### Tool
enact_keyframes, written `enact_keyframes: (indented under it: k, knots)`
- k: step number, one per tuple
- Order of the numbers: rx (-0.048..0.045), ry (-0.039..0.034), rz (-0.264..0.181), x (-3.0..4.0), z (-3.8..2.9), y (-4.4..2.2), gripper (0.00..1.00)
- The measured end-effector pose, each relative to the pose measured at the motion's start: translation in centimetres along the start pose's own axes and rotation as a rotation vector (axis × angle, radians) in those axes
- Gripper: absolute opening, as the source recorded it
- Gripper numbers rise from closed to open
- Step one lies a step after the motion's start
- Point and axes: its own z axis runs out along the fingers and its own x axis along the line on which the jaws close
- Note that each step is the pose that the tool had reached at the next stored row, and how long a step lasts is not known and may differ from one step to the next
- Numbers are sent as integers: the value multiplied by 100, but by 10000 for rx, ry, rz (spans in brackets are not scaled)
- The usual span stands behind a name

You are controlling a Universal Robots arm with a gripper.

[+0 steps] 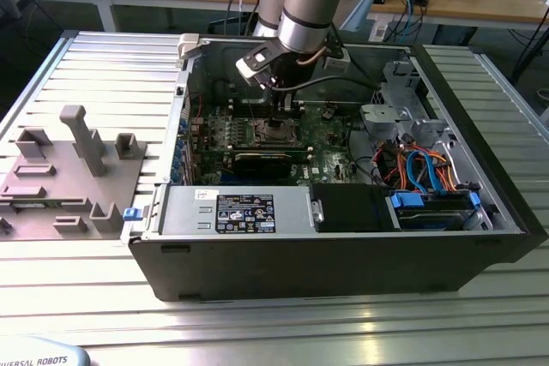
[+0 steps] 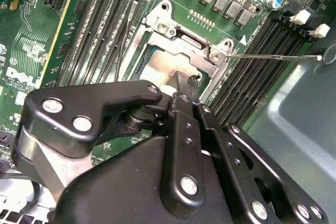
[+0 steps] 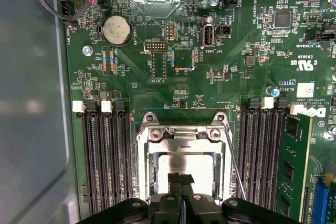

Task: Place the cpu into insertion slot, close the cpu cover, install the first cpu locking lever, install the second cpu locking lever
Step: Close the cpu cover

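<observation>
Pincer (image 3: 181, 178) closed tight: fingertips pressed together, nothing visible between them. Poised dead over the cpu (image 3: 181, 162), tips at or just above its silver top; contact not clear. Cpu cover (image 3: 181, 136) lying flat over the insertion slot (image 3: 143, 153), framing the chip under the tips. First wrist view: thin locking lever (image 3: 234, 167) just beside the pincer, along the socket edge. Second wrist view adds its hooked end (image 2: 319, 56), well away from the tips, past the memory slots (image 2: 262, 77). Exterior view: arm (image 1: 309, 6) reaching down into the open computer case (image 1: 343, 250).
</observation>
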Motion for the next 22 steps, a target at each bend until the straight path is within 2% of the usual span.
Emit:
enact_keyframes:
  k: [4,9,16,19,22]
  knots:
    - [0,3,-1,0,-20,-3,11]
    - [-1,9,-1,-1,-80,-12,11]
    - [0,12,-2,-2,-257,-39,11]
    - [-1,12,-2,-3,-316,-48,11]
    - [0,11,-2,-4,-347,-53,11]
